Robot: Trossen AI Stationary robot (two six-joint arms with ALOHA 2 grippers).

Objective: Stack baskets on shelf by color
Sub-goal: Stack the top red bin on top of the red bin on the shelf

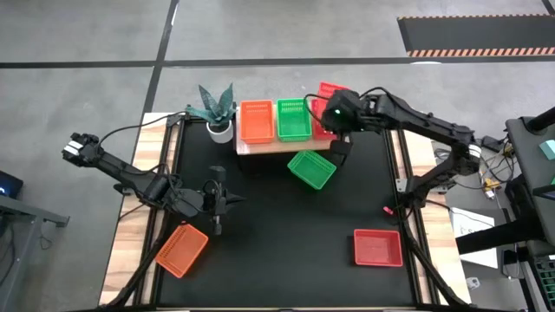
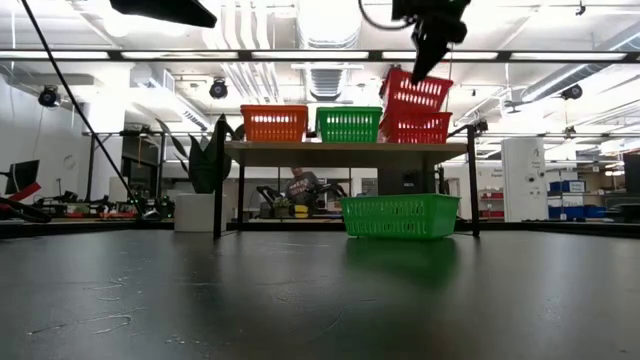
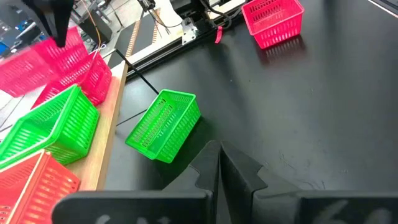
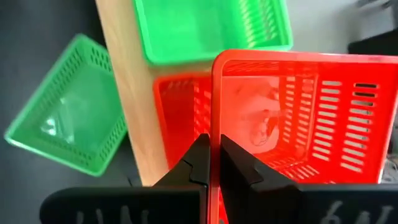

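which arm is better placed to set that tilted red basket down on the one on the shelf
Right. Its hand is already shut on the rim of the tilted red basket, just above the red basket on the shelf. The left hand is shut and empty, over the table near the orange basket.

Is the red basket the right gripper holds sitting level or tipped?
Tipped: the held red basket slants above the red basket on the shelf, its rim pinched by the right gripper.

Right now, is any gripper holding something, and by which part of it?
The right gripper holds a red-pink basket by its rim, tilted above the shelf. The left gripper is shut on nothing.
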